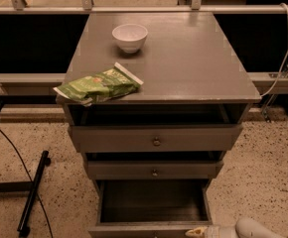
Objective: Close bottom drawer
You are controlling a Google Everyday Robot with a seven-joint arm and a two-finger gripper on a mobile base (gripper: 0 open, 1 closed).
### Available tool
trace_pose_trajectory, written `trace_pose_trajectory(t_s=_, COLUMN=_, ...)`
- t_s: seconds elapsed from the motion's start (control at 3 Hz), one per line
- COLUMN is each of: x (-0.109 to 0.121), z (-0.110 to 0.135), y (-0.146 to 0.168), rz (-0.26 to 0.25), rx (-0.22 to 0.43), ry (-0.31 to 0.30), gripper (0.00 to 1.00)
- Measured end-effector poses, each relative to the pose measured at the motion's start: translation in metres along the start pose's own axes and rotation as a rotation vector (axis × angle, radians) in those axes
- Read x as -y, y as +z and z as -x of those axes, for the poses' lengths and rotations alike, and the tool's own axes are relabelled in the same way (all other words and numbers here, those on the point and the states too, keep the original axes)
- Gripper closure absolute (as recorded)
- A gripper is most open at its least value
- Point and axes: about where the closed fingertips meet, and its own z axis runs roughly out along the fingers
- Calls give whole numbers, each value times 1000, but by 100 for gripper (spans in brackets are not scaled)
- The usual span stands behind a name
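Okay, gripper (195, 231) sits low at the bottom edge of the view, at or just beside the right end of the bottom drawer's front. Can't tell if it is open or closed. Bottom drawer (154, 202) is pulled well out, its dark inside showing with nothing visible in it. Middle drawer (154, 170) and top drawer (156, 139) sit above, each out only slightly. On the cabinet top (193, 63) are a green snack bag (98, 86) and a white bowl (129, 36).

Risks: a push this far off-centre could skew the drawer and jam it. The gripper might slip off the front's corner. A hard shove could jolt the cabinet and tip the bag, which overhangs the left front edge.
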Motion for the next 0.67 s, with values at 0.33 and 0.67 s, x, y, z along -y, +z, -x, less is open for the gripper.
trace_pose_trajectory(t_s=0.33, x=0, z=1, y=-6, rz=-27, rx=56, ry=-12, gripper=73)
trace_pose_trajectory(t_s=0.67, x=-2, z=1, y=-4, rz=-23, rx=57, ry=-12, gripper=96)
